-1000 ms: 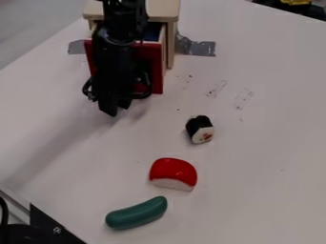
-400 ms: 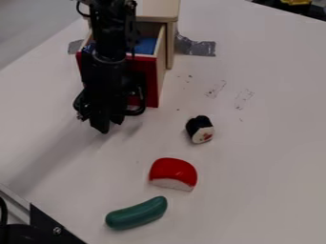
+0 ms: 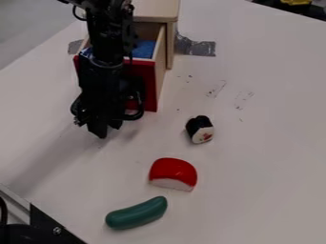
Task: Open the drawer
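Drawer stood open behind the black gripper

The drawer [image 3: 149, 86] stood out from its pale wooden cabinet [image 3: 156, 10] near the top of the camera view, left of the middle. Its red front faced the lower part of the view, its light wooden side showed on the right, and something blue [image 3: 144, 49] lay inside.

The robot arm [image 3: 105, 40] came in from the top edge and crossed over the drawer. Its gripper [image 3: 106, 130] hung, tips downward, before the red front and hid part of it. Whether it was clenched or released could not be told, nor whether it touched the drawer.

Grey tape [image 3: 198, 47] stuck to the pale bench [image 3: 267, 143] just beside the cabinet's right side, and another grey piece [image 3: 74, 46] showed to the left. Faint dark marks [image 3: 243, 99] spotted the surface right of the drawer.

A black-and-white toy sushi roll [image 3: 200, 129] lay right of the gripper. Below it in the view lay a toy piece with a red top and white base [image 3: 173, 172], and lower still, to the left, a green, slightly curved toy [image 3: 137, 213]. These three lay apart from one another.
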{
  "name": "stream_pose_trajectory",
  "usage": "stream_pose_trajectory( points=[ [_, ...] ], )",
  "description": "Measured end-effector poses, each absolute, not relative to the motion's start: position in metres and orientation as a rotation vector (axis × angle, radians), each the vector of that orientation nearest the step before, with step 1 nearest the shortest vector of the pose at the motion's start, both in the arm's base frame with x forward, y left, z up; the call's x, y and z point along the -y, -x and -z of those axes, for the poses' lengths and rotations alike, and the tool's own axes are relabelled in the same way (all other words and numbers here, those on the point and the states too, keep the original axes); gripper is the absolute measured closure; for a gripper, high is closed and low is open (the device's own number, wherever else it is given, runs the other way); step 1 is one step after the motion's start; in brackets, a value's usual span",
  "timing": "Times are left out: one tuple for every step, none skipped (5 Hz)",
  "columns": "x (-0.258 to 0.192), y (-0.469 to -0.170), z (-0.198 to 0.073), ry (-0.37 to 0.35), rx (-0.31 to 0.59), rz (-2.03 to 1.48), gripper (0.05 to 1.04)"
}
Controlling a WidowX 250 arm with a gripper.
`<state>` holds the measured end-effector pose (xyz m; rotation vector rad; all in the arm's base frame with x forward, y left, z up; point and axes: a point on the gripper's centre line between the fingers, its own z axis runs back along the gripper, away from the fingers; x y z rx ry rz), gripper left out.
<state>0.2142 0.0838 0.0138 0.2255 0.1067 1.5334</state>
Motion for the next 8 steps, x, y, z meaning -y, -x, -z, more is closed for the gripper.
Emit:
stream_pose_trajectory(
  points=[
    [-0.086,-0.216,-0.015,-0.237,-0.095,-1.532,0.630],
    [-0.087,-0.209,-0.009,-0.286,-0.146,-1.532,0.313],
    [-0.088,-0.210,-0.009,-0.289,-0.144,-1.530,0.091],
    [-0.087,-0.210,-0.009,-0.287,-0.150,-1.529,0.085],
    [-0.088,-0.219,-0.027,-0.261,-0.140,-1.519,0.085],
    [-0.086,-0.234,-0.061,-0.209,-0.139,-1.462,0.085],
    [-0.088,-0.238,-0.091,-0.197,-0.128,-1.371,0.085],
    [-0.092,-0.229,-0.112,-0.239,-0.151,-1.242,0.085]
  ],
)
